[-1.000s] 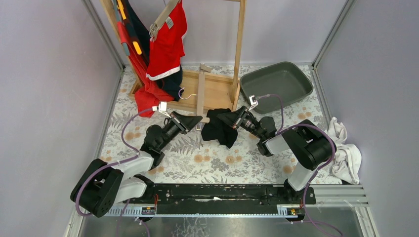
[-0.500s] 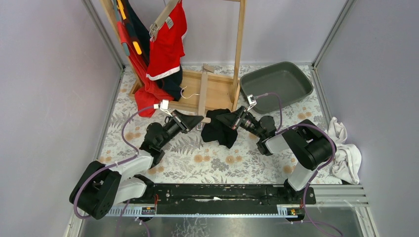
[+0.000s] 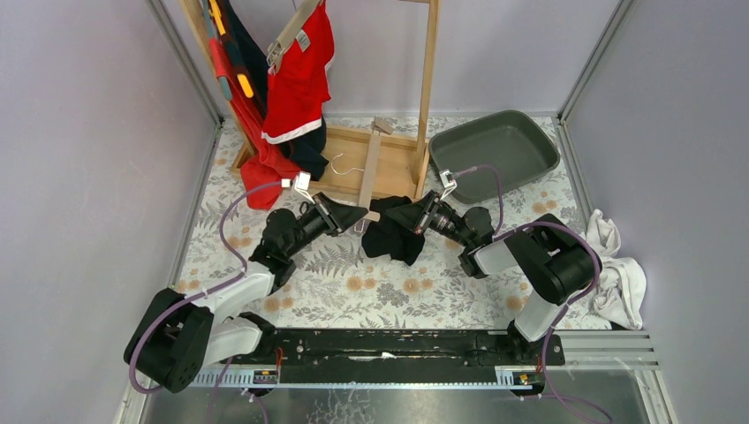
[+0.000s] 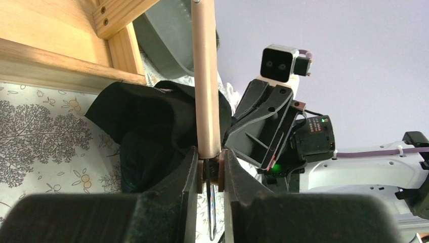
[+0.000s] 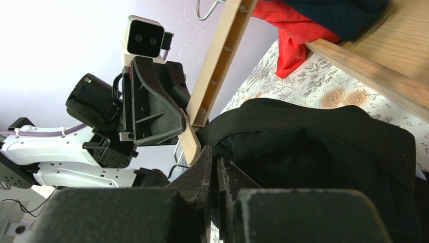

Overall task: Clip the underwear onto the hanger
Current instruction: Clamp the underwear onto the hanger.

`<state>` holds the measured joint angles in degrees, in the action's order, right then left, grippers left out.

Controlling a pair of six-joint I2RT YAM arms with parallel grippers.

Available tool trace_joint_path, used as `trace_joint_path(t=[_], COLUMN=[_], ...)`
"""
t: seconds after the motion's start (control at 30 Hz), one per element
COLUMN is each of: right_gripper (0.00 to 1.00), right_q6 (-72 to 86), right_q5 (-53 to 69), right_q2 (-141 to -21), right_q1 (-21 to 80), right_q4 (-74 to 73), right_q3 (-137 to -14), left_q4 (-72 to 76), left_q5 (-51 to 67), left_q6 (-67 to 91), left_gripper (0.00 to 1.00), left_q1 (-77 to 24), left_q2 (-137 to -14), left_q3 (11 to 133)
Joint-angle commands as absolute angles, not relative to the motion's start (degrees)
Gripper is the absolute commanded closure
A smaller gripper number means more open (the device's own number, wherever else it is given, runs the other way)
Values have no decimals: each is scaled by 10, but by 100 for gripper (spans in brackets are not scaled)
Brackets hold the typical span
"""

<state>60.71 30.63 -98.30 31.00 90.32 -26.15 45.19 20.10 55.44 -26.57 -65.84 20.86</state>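
- Tub [image 3: 495, 150] of grey plastic sits at the upper right of the overhead view, on the flower-patterned worktop [image 3: 380, 291]. Only its own bare grey floor shows inside.
- Wooden rack [image 3: 430, 71] stands at upper centre, with its flat base frame [image 3: 397, 163] resting on the worktop. Red and navy garments [image 3: 296, 79] hang from it at upper left.
- Wooden hanger [image 3: 372, 168] is held in the air by the left pincer, over that base frame in the overhead view. Its long axis runs nearly up and down the frame, leaning a little to the right at the top. Its wire hook [image 3: 340, 163] sticks out toward the left.
- Left pincer [image 3: 362, 215] is closed narrowly on the hanger's lower end. In the left wrist view the pale bar rises straight up from between the two fingers [image 4: 189, 172].
- Black underwear [image 3: 393, 237] hangs crumpled from the right pincer above the centre of the worktop, just below the base frame in the overhead view. It sits between the two pincers and touches the hanger's lower end.
- Right pincer [image 3: 397, 210] is pinched nearly closed on the upper edge of the underwear, its tip close to the left pincer's.
- White cloths [image 3: 618, 274] are heaped at the right edge, well apart from the rest.
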Motion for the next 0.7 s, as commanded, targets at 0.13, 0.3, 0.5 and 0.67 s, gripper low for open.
trace_joint_path(t=[0.13,0.3,0.5,0.67], right_gripper=[100,100,100,100], right_q6=[581,571,563,560], right_q5=[327,337,349,352], right_q2=[-955,-956,-958,-959], right_q1=[308,307,305,302], right_q4=[975,975,975,975], right_q3=[-265,-264,-264,-261], left_q4=[418,404,403,417], left_q5=[245,267,288,308], left_q6=[523,520,521,528], left_gripper=[100,100,100,100], left_q1=[-241,-229,-224,-218], left_q2=[-656,-656,-668,-676], left_q3=[243,253,259,259])
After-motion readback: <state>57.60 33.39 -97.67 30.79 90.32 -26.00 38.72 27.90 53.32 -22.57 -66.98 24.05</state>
